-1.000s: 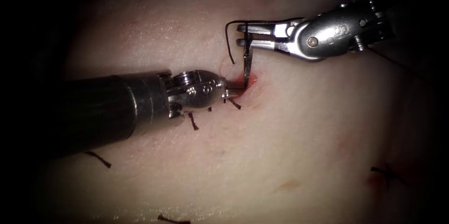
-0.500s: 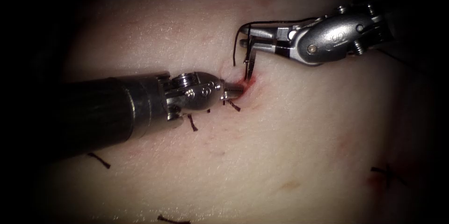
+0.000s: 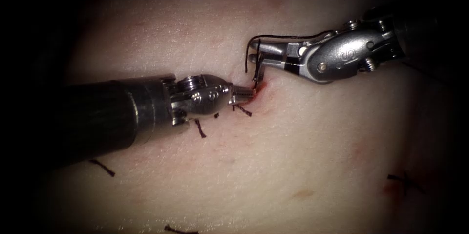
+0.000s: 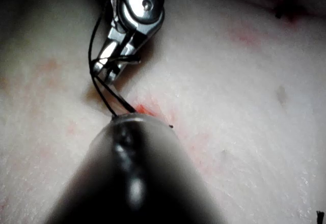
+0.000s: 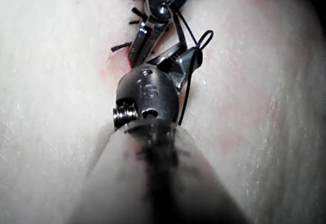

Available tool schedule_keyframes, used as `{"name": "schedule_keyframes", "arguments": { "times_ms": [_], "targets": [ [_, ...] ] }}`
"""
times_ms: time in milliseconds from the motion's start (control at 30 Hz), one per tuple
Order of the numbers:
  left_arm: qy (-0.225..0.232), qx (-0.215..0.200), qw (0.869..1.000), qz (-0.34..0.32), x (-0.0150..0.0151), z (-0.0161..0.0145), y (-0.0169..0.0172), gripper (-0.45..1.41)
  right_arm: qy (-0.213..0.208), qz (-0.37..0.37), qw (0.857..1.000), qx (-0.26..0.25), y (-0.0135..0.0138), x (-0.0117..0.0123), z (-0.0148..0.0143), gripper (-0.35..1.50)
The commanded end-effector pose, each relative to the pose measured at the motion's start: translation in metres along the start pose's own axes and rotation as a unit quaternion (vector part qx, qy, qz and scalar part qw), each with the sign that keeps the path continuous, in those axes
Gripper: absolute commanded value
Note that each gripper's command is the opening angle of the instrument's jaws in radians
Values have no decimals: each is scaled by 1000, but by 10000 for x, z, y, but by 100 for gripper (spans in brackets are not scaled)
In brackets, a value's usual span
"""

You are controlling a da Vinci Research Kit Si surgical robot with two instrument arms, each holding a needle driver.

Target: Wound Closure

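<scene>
My right tool comes in from the upper right, its jaws shut on the curved needle near its back end. The needle hangs almost straight down, and its point goes into the red fluid at the cut in the tissue. Black thread loops over the right tool's jaws and hangs beside them. My left tool lies on the cut's left side with its tip at the cut, touching the needle's lower part. In the right wrist view the left tool meets the needle beside the thread.
Short cut ends of thread stick out of the tissue just below the left tool. Further ends lie at the lower left and lower right. The left tool's dark shaft lies over the tissue's left half.
The right tool has come down and tilted, lowering the needle so that less of it shows above the cut. The left tool has stayed roughly in place, at the needle.
</scene>
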Motion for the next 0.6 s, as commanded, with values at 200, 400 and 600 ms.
{"name": "schedule_keyframes", "arguments": {
  "times_ms": [200, 400, 600],
  "targets": [
    [25, 13, 1000, -12, 8, -17, 1, 21, 3, 23, 1000, -4, -8, -3, 7, -35],
    [46, 31, 998, -27, 15, -38, 0, 17, 2, 31, 999, -5, -8, -6, 7, -35],
    [52, 46, 997, -26, 17, -39, 19, 7, 0, 50, 999, -3, -6, -8, 7, -35]
  ]
}}
